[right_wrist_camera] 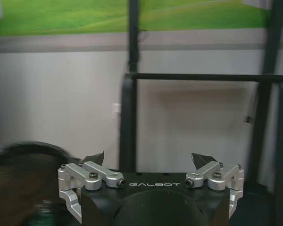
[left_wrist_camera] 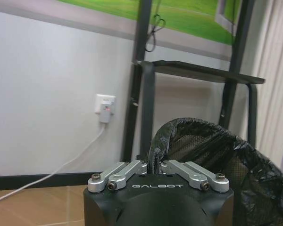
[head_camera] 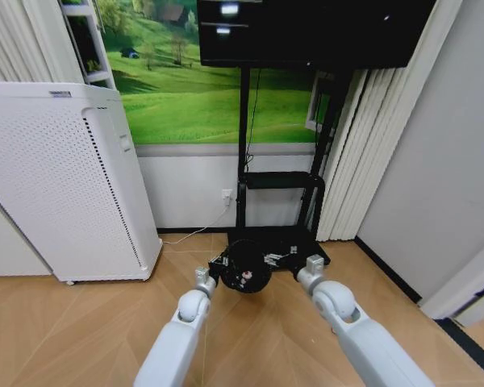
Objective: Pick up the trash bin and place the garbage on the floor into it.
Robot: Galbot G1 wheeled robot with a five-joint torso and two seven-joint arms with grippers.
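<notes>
You face white wall [head_camera: 185, 189], meadow mural [head_camera: 194, 89] above; black TV stand [head_camera: 278, 193] centre, white perforated appliance [head_camera: 60, 181] left, wood floor [head_camera: 81, 322], curtain [head_camera: 355, 153] right.

We see bin [right_wrist_camera: 23, 188] blurred, cut by frame edge in right wrist view; bin contents too small in head view.

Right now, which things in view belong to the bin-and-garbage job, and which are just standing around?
Part of the job:
- trash bin, black, lined with a bag, something red and white inside
- left gripper, shut on the bin's rim
- right gripper, open beside the bin

Just standing around:
- white perforated appliance
- black TV stand
- wall socket with its cable
</notes>
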